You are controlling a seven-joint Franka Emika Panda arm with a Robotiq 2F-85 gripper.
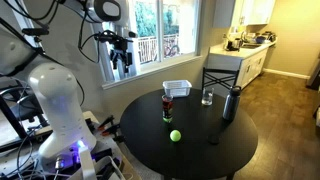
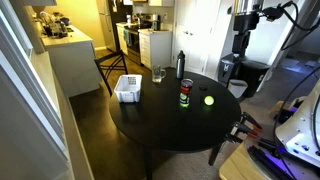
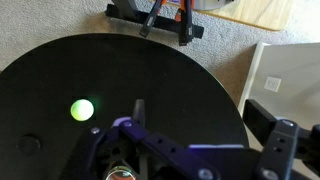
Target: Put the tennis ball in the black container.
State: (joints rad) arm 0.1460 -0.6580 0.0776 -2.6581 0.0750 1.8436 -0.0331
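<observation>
Gripper [image 1: 122, 62] body fills the bottom of the wrist view, blurred and purple-lit. In both exterior views it hangs high above the table, well apart from everything on it. The jaws are spread wide apart. Round black table [image 3: 60, 70] lies below the wrist camera. Tennis ball [image 3: 82, 110] rests on the bare tabletop, near the black container [image 1: 168, 108] but not touching, on the side toward the table edge. Container stands upright near the table centre. White mesh basket [image 1: 177, 88] sits behind it. Drinking glass [image 1: 207, 97] and dark bottle [image 1: 231, 104] stand further along, each apart. 1 chair [image 1: 222, 75] stands behind the table.
</observation>
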